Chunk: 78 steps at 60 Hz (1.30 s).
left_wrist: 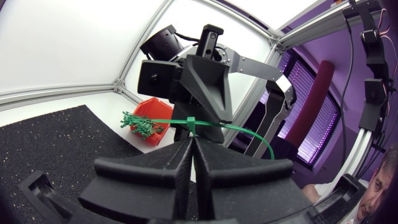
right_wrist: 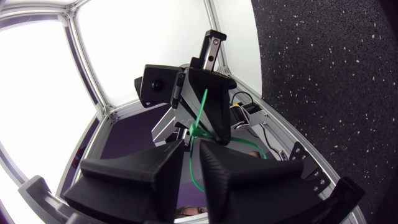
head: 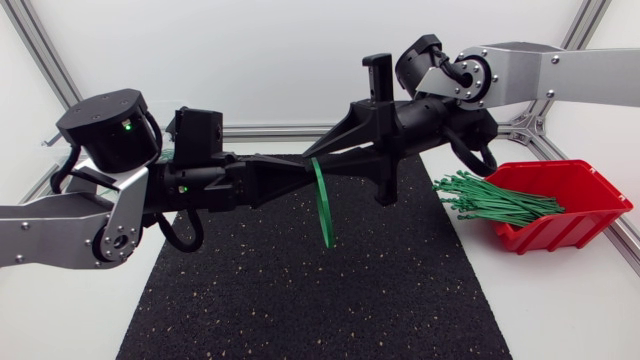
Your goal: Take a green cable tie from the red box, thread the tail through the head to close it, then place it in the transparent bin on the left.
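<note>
From above, two arms meet over the black mat (head: 300, 300) on the counter (head: 60, 320). The left claw (head: 305, 172) points right and the right claw (head: 325, 158) points left. One looped green cable tie (head: 323, 205) hangs where they meet. One red box (head: 575, 225) sits at the right, holding a heap of ties (head: 495, 198) too tangled to count.

The left wrist view shows the left claw (left_wrist: 191, 149) pressed together, the cable tie (left_wrist: 168, 121) crossing just ahead of its tips. I cannot tell whether it pinches anything.

Only the right wrist view shows the right claw (right_wrist: 191, 152) pinching the cable tie (right_wrist: 203, 106) in a narrow gap.
</note>
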Tool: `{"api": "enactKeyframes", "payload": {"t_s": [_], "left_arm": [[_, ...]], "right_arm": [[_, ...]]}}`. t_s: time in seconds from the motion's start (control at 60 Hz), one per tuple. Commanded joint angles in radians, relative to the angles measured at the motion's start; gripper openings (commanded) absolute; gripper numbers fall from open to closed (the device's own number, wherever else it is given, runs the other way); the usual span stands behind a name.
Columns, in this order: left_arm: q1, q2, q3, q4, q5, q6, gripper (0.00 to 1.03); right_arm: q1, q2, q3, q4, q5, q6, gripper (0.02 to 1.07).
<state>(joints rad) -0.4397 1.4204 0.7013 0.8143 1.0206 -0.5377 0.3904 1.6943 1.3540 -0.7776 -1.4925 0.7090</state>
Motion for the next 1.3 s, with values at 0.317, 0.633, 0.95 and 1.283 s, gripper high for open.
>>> {"api": "enactKeyframes", "payload": {"t_s": [0.317, 0.633, 0.95, 1.283], "left_arm": [[0.05, 0.054, 0.043, 0.026, 0.012, 0.022, 0.04], [0.015, 0.034, 0.023, 0.026, 0.019, 0.024, 0.04], [-0.021, 0.011, 0.01, 0.028, 0.021, 0.025, 0.04], [-0.031, -0.008, 0.003, 0.028, 0.024, 0.031, 0.04]], "right_arm": [[-0.041, -0.019, -0.004, 0.017, 0.006, -0.003, 0.6], [-0.097, -0.004, -0.007, 0.024, 0.017, -0.003, 0.6], [-0.054, 0.034, 0.007, 0.029, 0.037, 0.001, 0.55], [-0.031, 0.042, 0.01, 0.029, 0.048, 0.001, 0.46]]}}
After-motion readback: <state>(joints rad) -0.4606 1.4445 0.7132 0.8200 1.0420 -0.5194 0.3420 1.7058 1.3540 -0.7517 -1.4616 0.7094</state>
